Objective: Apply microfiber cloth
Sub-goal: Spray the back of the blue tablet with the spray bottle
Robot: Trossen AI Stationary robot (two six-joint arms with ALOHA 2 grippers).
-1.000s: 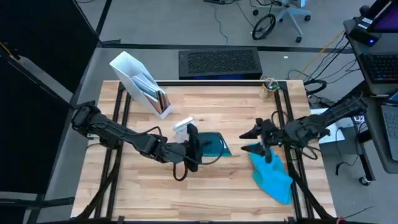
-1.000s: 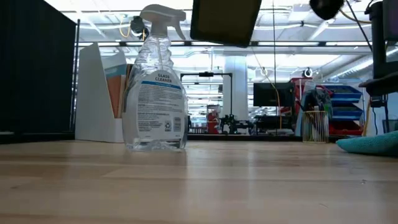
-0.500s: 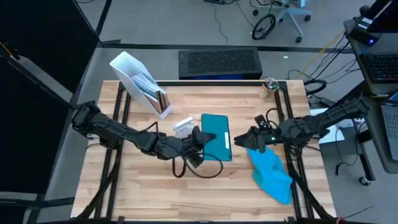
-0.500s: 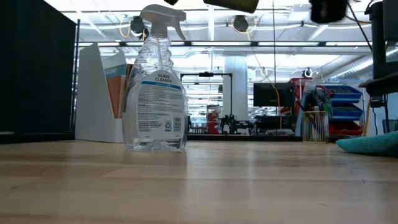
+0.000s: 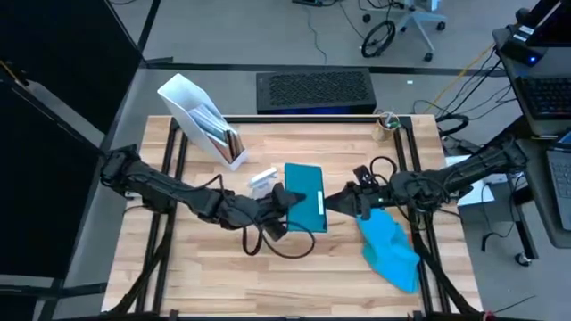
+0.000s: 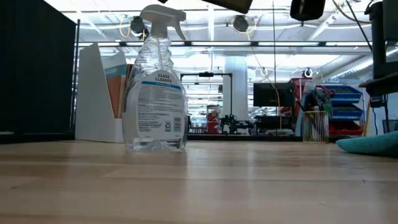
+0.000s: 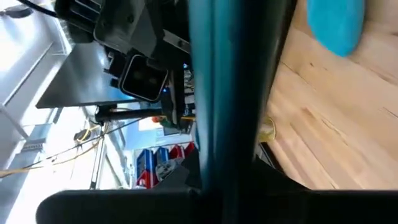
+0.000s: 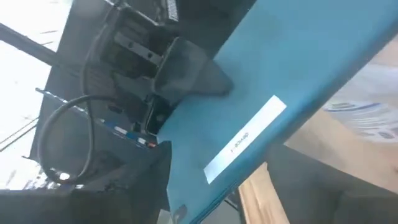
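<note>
The sky-blue microfiber cloth (image 5: 389, 247) lies crumpled on the wooden table near its right edge, with no gripper on it; it also shows in the low view (image 6: 372, 144) and the left wrist view (image 7: 336, 23). My left gripper (image 5: 287, 198) is shut on a flat tablet with a teal face (image 5: 305, 196), held above the table's middle. My right gripper (image 5: 339, 201) points at the tablet's right long edge from the right; whether it touches, I cannot tell. A clear spray bottle (image 6: 155, 81) stands upright just left of the tablet. My left gripper pinches the tablet at its left long edge (image 5: 291, 194), about mid-length, coming level from the table's left. One finger (image 8: 186, 70) lies on the teal face, and the tablet runs edge-on between the fingers (image 7: 227, 93). The tablet is lifted clear, its teal face turned up.
A white file holder (image 5: 201, 116) with folders stands at the far left. A pencil cup (image 5: 385, 125) sits at the far right corner. A black perforated box (image 5: 314, 89) lies beyond the far edge. Bare wood (image 5: 223, 276) stretches along the near side.
My left gripper has raised the tablet and tipped it, so its teal face now lies up and shows full length from above. My right gripper has gone toward the table's left, away from the cloth's far end, up to the tablet's right edge. The cloth has stayed put.
</note>
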